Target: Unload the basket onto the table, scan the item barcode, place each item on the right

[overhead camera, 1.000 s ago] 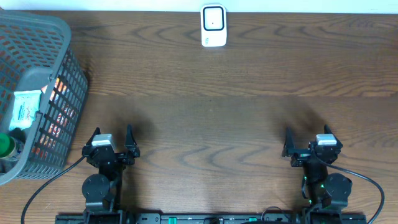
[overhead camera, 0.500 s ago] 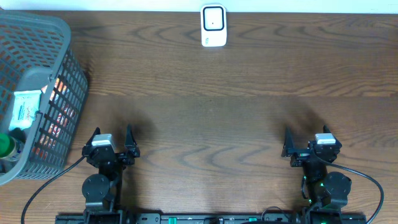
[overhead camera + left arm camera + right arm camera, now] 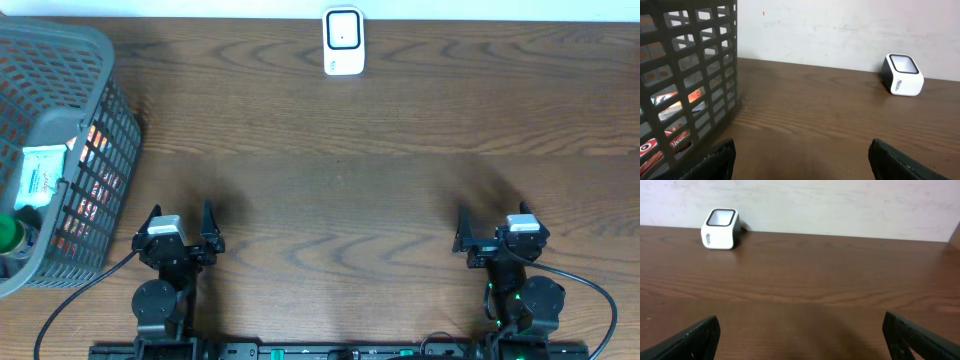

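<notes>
A white barcode scanner (image 3: pixel 343 41) with a dark window stands at the far middle edge of the table; it also shows in the left wrist view as the scanner (image 3: pixel 903 75) and in the right wrist view as the scanner (image 3: pixel 720 229). Packaged items (image 3: pixel 40 180) lie in a grey basket (image 3: pixel 100 45) at the left; red packets (image 3: pixel 670 102) show through its mesh. My left gripper (image 3: pixel 181 222) rests open near the front left, empty. My right gripper (image 3: pixel 492 225) is open at the front right, nothing between its fingers.
The basket wall (image 3: pixel 690 75) stands close to the left of my left gripper. A green-capped bottle (image 3: pixel 10 235) sits in the basket's near corner. Bare brown wood (image 3: pixel 340 200) lies between the arms and the scanner. A pale wall backs the table.
</notes>
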`<state>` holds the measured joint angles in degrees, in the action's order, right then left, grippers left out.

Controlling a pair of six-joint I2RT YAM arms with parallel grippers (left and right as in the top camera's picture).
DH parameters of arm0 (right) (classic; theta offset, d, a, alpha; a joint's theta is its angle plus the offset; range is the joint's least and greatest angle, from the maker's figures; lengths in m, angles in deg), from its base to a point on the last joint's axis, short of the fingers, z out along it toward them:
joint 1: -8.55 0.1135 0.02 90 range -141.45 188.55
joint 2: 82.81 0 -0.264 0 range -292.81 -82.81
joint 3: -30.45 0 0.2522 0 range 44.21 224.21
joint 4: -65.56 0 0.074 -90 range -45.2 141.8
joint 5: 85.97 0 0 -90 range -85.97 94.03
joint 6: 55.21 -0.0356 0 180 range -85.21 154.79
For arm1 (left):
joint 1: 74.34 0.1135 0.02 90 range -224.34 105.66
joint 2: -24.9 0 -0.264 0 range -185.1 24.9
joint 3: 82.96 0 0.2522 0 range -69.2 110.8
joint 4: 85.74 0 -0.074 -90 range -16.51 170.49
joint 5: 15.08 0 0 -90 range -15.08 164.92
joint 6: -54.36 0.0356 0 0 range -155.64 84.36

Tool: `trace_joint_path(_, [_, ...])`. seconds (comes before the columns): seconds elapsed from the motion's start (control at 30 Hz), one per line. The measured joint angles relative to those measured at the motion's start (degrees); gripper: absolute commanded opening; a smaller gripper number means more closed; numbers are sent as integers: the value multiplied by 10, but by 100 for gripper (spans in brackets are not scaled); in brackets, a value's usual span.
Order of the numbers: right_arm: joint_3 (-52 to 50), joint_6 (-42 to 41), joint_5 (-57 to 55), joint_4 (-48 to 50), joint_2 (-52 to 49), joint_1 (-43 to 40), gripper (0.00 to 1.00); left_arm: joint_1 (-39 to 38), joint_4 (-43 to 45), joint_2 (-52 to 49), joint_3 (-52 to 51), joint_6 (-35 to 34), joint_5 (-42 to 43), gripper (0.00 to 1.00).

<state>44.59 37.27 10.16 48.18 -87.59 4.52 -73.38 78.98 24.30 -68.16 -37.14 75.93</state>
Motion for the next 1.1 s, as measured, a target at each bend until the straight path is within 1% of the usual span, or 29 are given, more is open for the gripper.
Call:
trace_joint_path(0.3, [0, 0, 0, 0, 0, 0, 99, 0, 0, 0, 0, 0, 5, 86])
trace_joint_path(0.4, [0, 0, 0, 0, 0, 0, 99, 0, 2, 0, 0, 0, 37, 86])
trace_joint_path(0.53, [0, 0, 0, 0, 0, 0, 99, 0, -5, -2, 9, -1, 113, 86])
trace_joint_path(0.67, [0, 0, 0, 0, 0, 0, 99, 0, -20, -44, 48, -2, 158, 86])
trace_joint_path(0.77, [0, 0, 0, 0, -1, 0, 99, 0, -39, -113, 129, -3, 182, 86])
trace_joint_path(0.83, [0, 0, 0, 0, -1, 0, 99, 0, -83, -167, 205, -2, 196, 86])
trace_joint_path(1.0, [0, 0, -1, 0, -1, 0, 99, 0, -317, -362, 469, -3, 214, 86])
trace_joint_path(1.1, [0, 0, -2, 0, -1, 0, 99, 0, -439, -468, 614, -3, 219, 86])
